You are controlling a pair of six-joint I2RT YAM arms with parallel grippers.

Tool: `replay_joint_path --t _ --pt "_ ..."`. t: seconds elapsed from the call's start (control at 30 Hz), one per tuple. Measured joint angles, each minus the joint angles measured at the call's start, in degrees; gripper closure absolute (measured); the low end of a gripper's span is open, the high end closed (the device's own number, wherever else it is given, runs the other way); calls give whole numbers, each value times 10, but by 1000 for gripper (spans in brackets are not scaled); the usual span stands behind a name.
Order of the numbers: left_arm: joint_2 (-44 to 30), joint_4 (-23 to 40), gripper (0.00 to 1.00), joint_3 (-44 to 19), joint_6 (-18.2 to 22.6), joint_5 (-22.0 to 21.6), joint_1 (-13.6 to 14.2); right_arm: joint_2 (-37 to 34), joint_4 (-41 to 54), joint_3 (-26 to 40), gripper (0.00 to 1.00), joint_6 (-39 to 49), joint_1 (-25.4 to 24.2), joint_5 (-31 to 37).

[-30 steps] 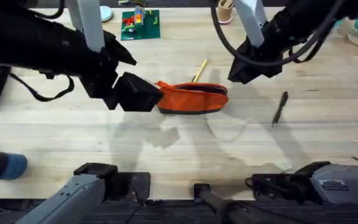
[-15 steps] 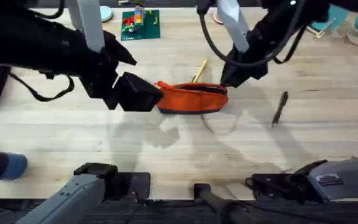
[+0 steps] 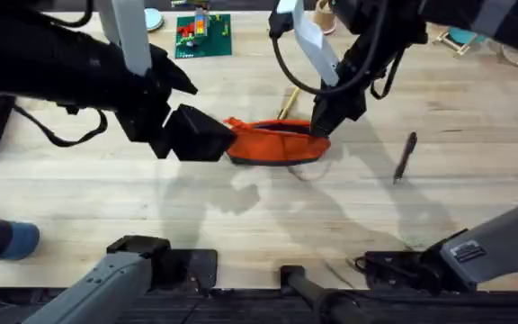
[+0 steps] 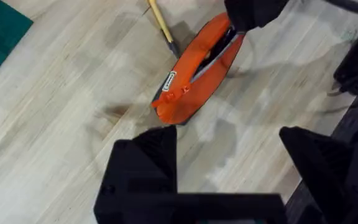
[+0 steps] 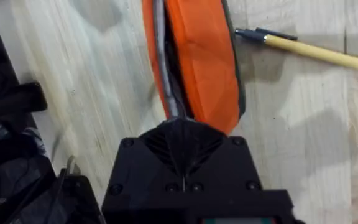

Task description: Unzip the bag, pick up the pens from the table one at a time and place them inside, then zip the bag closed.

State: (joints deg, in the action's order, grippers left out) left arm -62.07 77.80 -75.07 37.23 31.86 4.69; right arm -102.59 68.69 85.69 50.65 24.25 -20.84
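So the orange bag (image 3: 277, 142) is lying on the wooden surface (image 3: 241, 225) about mid-table, long axis running left-right in the overhead view. Its dark zipper (image 5: 166, 81) runs along the top edge and looks at least partly parted in the right wrist view.

The left gripper (image 4: 229, 162) sits just off the bag's left end, fingers spread wide with nothing between them; the bag's end is near the gap but not touching as far as I can see.

The right gripper (image 3: 320, 123) is down on the bag's right end. In its wrist view the fingers look pinched together right at the zipper end, but I can't tell whether they actually have the pull tab.

The yellow-tan pen (image 3: 288, 102) lies just behind the bag, angled, dark tip close to the fabric. The black pen (image 3: 406, 157) is well off to the right of the bag, lying on bare wood
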Motion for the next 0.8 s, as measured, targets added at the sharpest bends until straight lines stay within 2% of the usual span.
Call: replay_joint_path --t 0.4,0.8 --pt "0 0 6 0 0 0 0 -42 -18 1 972 0 4 -2" --pt "0 0 6 0 0 0 0 -69 -28 1 972 0 32 1"
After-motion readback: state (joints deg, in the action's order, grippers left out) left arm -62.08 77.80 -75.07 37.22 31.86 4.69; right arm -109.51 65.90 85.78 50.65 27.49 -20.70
